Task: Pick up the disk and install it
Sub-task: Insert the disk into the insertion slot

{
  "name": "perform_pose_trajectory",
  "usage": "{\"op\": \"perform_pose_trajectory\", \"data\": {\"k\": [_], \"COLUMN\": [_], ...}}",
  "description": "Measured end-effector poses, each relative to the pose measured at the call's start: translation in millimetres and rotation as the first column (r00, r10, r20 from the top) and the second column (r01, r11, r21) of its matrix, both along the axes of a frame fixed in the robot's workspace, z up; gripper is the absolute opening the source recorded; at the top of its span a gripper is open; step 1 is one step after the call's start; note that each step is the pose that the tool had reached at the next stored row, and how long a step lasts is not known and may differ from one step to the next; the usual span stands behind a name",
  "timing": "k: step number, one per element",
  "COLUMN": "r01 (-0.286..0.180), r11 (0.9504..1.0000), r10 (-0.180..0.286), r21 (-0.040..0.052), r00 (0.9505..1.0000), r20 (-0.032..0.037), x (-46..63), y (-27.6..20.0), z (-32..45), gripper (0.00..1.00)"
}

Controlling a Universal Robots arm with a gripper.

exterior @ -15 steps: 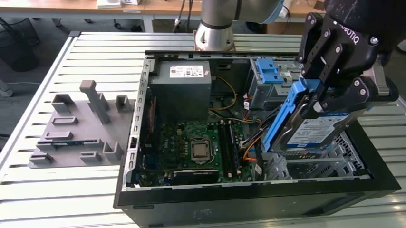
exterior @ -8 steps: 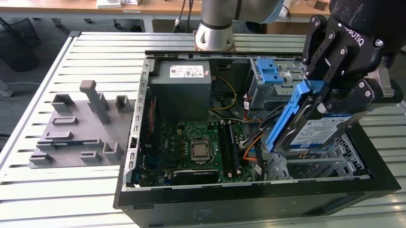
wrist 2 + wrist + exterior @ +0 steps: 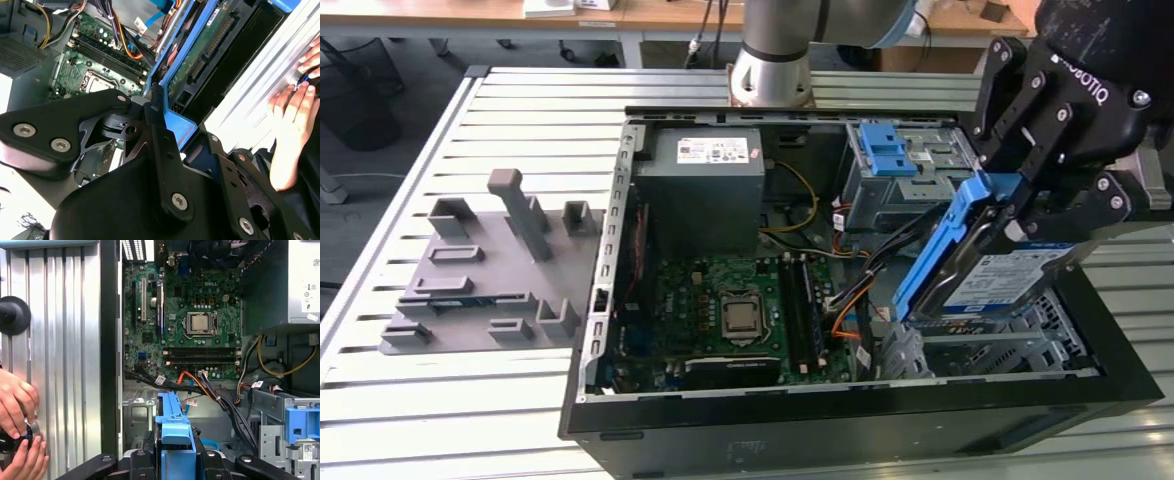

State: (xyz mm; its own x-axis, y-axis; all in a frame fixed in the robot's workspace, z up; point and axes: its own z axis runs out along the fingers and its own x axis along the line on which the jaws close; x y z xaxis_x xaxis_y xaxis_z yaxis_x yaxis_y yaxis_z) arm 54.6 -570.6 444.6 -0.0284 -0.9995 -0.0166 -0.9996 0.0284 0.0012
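Observation:
My gripper [image 3: 1017,212] is shut on the disk [image 3: 994,277], gripping the blue carrier near its handle end. The silver-grey drive with a white-and-blue label hangs tilted, its lower end just above the metal drive cage [image 3: 987,352] at the front of the open computer case, on the exterior view's right. In the second wrist view the disk's green circuit-board underside [image 3: 200,50] faces the camera, and a black finger [image 3: 156,102] presses the blue handle [image 3: 175,125]. In the first wrist view the blue carrier [image 3: 172,427] sticks out between the fingers above the case floor.
Inside the case lie the motherboard [image 3: 734,300], a grey power supply [image 3: 707,175], loose cables [image 3: 854,300] and a blue latch bracket [image 3: 887,150] on the rear cage. A grey slotted fixture [image 3: 480,270] sits on the table. A person's hands [image 3: 17,410] rest beside the case.

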Motion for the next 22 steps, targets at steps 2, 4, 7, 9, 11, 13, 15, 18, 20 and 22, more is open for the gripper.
{"op": "perform_pose_trajectory", "data": {"k": [2, 4, 7, 9, 11, 13, 15, 18, 20, 22], "r01": [0.0, 0.0, 0.0, 0.0, 0.0, 0.0, 0.0, 0.0, 0.0, 0.0], "r11": [1.0, 1.0, 1.0, 1.0, 1.0, 1.0, 1.0, 1.0, 1.0, 1.0], "r10": [0.0, 0.0, 0.0, 0.0, 0.0, 0.0, 0.0, 0.0, 0.0, 0.0], "r21": [0.0, 0.0002, 0.0, 0.0001, 0.0, -0.0001, -0.0002, -0.0001, 0.0, 0.0002], "r00": [1.0, 1.0, 1.0, 1.0, 1.0, 1.0, 1.0, 1.0, 1.0, 1.0], "r20": [0.0, 0.0, 0.0, -0.0001, 0.0, -0.0001, -0.0003, -0.0005, -0.0005, -0.0005], "x": [2.6, 5.3, 9.6, 12.1, 14.2, 15.8, 16.0, 16.5, 17.2, 17.2], "y": [0.0, 0.0, 0.0, 0.0, 0.0, 0.0, 0.0, 0.0, 0.0, -0.3], "z": [-0.3, -0.6, -1.1, -1.3, -1.6, -1.8, -1.9, -2.2, -2.6, -3.1], "gripper": [0.36, 0.36, 0.36, 0.36, 0.36, 0.36, 0.36, 0.36, 0.36, 0.36]}}
